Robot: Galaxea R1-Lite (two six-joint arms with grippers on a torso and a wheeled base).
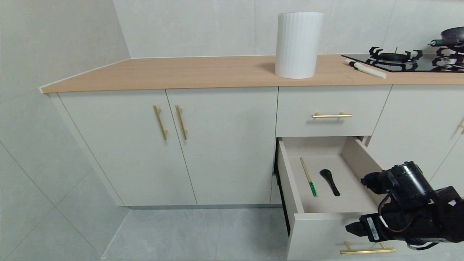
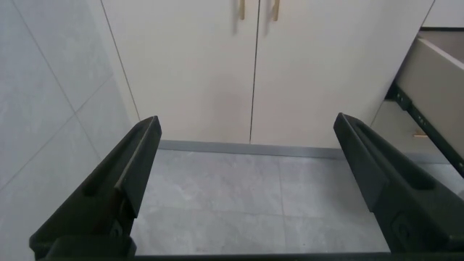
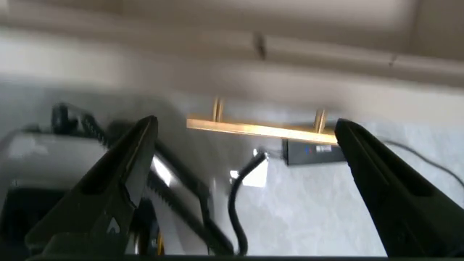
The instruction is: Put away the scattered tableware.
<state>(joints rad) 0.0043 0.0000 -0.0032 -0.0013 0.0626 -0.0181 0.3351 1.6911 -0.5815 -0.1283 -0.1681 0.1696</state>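
Head view: open drawer holds chopsticks and spoon, apart. Right gripper wide open, empty, facing handle. Left gripper wide open, empty, above floor.

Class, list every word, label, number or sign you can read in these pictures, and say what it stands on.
No text can be read anywhere.
Chopsticks in the open drawer: markings on the green ends, too small to read.
Black spoon: no print.
White ribbed container on the counter: no print.
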